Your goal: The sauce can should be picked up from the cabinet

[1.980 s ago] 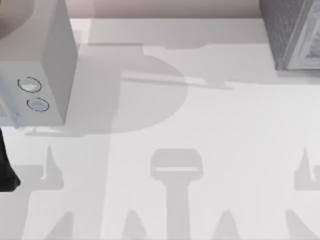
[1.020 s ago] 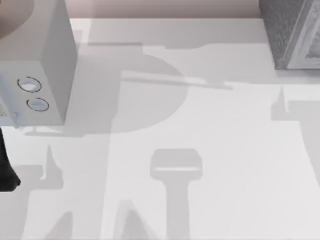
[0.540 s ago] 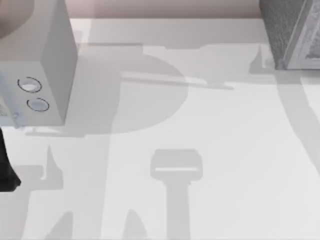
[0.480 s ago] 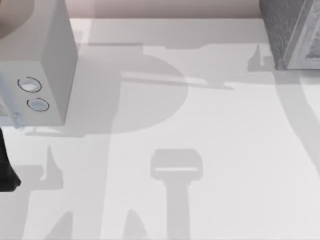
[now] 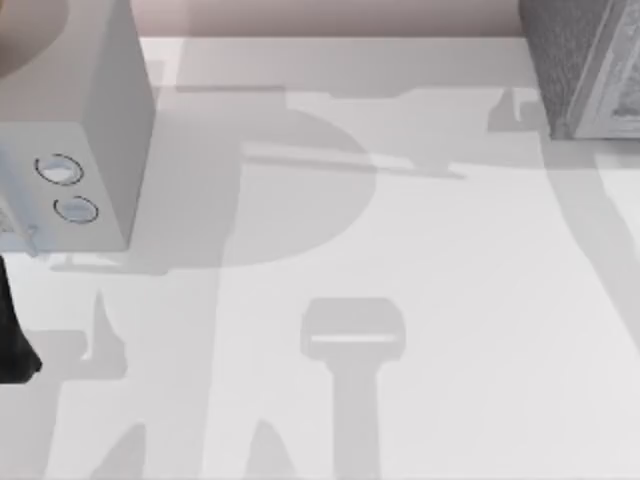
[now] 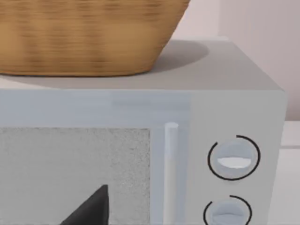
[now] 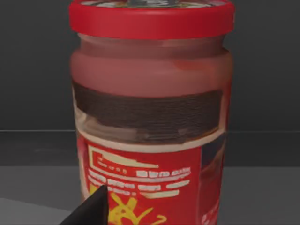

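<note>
The right pincer (image 7: 93,208) shows one dark fingertip close in front of the sauce can (image 7: 151,117); I cannot tell if it is wide or narrow. The can stands upright on a dark shelf inside the cabinet (image 5: 585,65), at the tabletop's (image 5: 420,300) far right. The left arm faces the pale box with two dials (image 6: 234,159).

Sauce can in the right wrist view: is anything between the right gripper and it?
Nothing visible is. The sauce can stands upright directly ahead of the right wrist camera, against a dark backdrop, with one dark fingertip in front of its lower label. The left arm faces the pale box with two dials.
</note>
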